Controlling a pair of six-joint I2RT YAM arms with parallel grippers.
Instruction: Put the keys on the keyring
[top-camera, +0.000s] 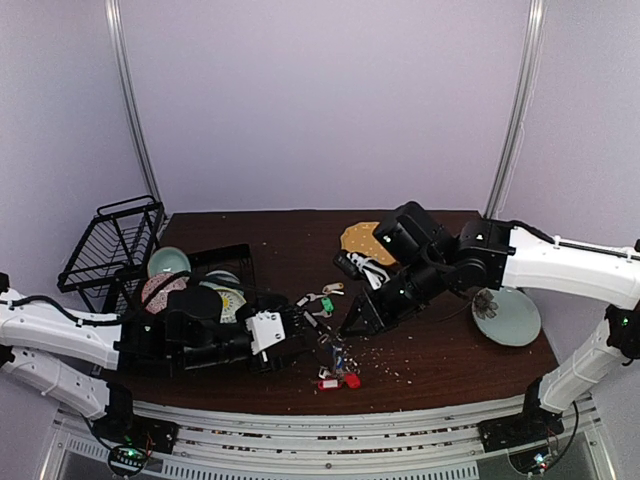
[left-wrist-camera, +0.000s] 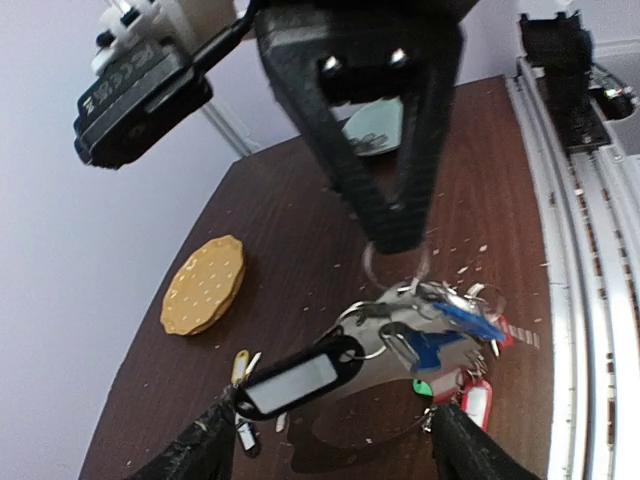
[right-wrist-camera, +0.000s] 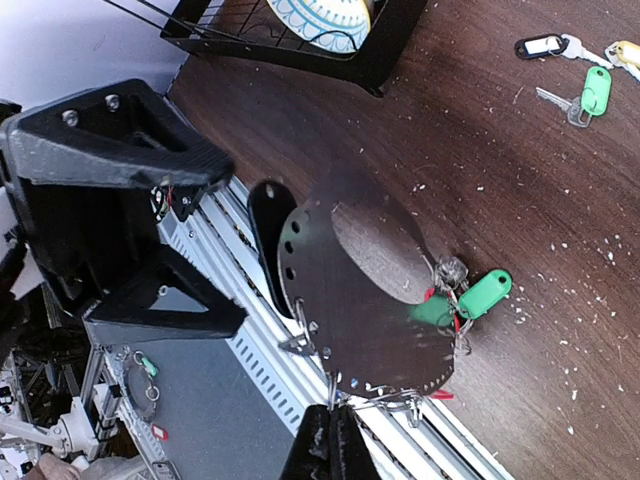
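Observation:
The keyring (left-wrist-camera: 385, 390) is a thin wire loop, held above the table by my right gripper. It also shows in the right wrist view (right-wrist-camera: 370, 300) and the top view (top-camera: 335, 353). Several keys hang on it, with blue (left-wrist-camera: 450, 320), black (left-wrist-camera: 300, 377) and green (right-wrist-camera: 485, 293) tags. My left gripper (left-wrist-camera: 330, 437) is open and empty beside the hanging keys. My right gripper (right-wrist-camera: 335, 428) is shut on the keyring. Loose keys (top-camera: 322, 300) lie further back, and red-tagged ones (top-camera: 342, 381) lie near the front.
An orange dotted plate (top-camera: 360, 237) lies at the back centre. A black wire rack (top-camera: 110, 245) and a black tray of bowls (top-camera: 205, 280) stand at the left. A pale green plate (top-camera: 505, 316) lies at the right. Crumbs litter the table by the front rail (top-camera: 320, 415).

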